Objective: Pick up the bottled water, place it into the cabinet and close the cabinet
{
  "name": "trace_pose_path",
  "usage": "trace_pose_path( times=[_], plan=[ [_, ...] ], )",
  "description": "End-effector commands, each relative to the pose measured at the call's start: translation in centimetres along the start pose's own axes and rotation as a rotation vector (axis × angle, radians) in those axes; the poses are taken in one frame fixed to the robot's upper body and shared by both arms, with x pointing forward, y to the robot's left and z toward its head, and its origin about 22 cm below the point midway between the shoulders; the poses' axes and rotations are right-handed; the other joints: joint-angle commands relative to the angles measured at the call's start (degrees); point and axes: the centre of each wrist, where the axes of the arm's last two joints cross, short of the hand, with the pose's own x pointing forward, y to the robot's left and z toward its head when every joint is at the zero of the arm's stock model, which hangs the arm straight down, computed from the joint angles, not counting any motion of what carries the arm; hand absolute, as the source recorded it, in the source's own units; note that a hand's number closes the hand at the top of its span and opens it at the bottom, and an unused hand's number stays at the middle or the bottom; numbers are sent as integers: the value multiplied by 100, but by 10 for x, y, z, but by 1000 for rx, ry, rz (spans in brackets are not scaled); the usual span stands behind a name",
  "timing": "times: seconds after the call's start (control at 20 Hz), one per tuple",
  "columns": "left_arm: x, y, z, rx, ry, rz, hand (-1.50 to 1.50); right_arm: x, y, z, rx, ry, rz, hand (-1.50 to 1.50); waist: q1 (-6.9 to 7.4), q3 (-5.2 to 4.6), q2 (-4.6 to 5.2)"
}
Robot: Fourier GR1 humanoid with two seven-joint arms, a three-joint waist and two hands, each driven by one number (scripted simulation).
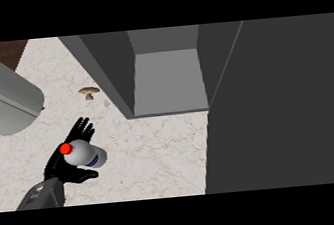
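Observation:
The bottled water (88, 155), white with a red cap, stands low at the left on the marble counter (159, 150). My left hand (65, 167) is around it. The fingers (81, 128) stretch straight up past the bottle on its far side, and the thumb lies on its near side. The hand is open. The grey cabinet (167, 79) stands open at the upper middle with a bare shelf inside. Its dark door (281, 104) is swung out and fills the right side. My right hand does not show.
A small brown mushroom (89, 91) lies on the counter just left of the cabinet. A large grey rounded body (5, 98) juts in from the upper left. The counter's left edge meets dark wood at the far left.

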Motion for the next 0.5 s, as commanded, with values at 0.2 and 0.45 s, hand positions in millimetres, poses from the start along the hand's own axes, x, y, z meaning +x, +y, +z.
trace_pose_path(
  times=[0.2,0.45],
  plan=[
    [-7,-13,-11,-166,-40,154,-150,4,14,0,-10,16,-17,-150,5,-26,-5],
    [-25,-27,-7,-214,-45,157,-150,-13,7,-4,6,34,-12,-150,-4,-30,18]
  ],
)
